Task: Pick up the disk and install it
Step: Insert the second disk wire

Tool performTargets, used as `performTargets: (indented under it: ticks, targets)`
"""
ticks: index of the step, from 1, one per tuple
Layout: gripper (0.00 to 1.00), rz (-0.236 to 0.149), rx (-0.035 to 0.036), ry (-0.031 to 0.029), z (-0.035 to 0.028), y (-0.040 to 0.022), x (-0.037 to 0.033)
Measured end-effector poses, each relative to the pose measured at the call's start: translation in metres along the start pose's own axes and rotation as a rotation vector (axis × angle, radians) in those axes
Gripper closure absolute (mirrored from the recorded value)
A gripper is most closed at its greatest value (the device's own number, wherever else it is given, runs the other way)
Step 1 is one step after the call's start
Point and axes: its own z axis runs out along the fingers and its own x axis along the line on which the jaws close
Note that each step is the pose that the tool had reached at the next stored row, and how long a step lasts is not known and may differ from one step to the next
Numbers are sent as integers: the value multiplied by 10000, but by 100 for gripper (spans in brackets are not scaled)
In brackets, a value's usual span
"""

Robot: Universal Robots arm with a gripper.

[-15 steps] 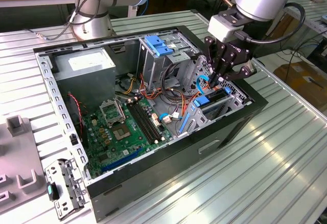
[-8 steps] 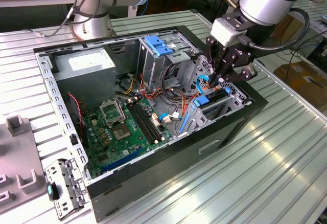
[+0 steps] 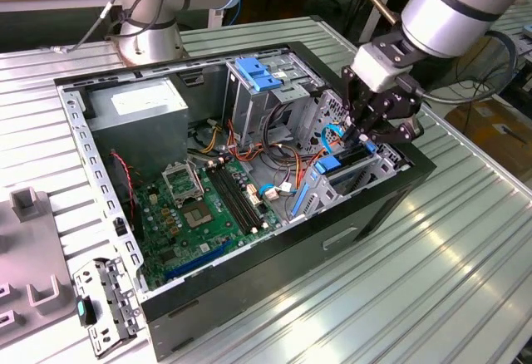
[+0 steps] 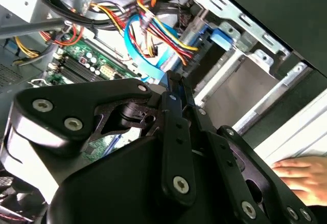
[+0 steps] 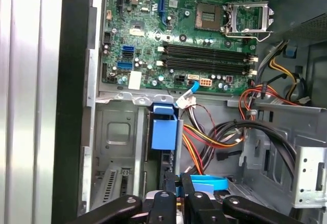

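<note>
The disk (image 3: 331, 164) stands on edge in the drive bay at the corner of the open computer case (image 3: 249, 281), on the exterior view's right. Its blue plastic rail shows above the bay. In the first wrist view the blue rail end of the disk (image 5: 163, 132) points toward the motherboard, with the dark thin edge behind it. My gripper (image 3: 359, 138) hangs directly over that bay. Its black fingers (image 5: 168, 193) are shut close together at the disk's far end, away from the motherboard. Whether they pinch the disk or only press on it, I cannot tell. The gripper (image 4: 173, 83) also looks shut in the second wrist view.
Inside the case lie the green motherboard (image 3: 204, 206), a grey power-supply box (image 3: 137, 106), a bare-metal cage with a blue latch (image 3: 258, 77) and loose coloured cables (image 3: 287, 160) beside the bay. A person's hand (image 4: 301, 175) rests outside the case. Grey fixtures (image 3: 33, 248) stand on the exterior view's left.
</note>
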Motion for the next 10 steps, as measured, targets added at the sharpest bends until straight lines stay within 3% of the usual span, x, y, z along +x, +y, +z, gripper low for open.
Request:
performTargets:
  ticks: [5, 7, 10]
  targets:
    - [84, 89, 22, 6, 41, 2, 7]
    - [84, 95, 132, 10, 48, 4, 8]
    - [84, 90, 157, 12, 70, 17, 10]
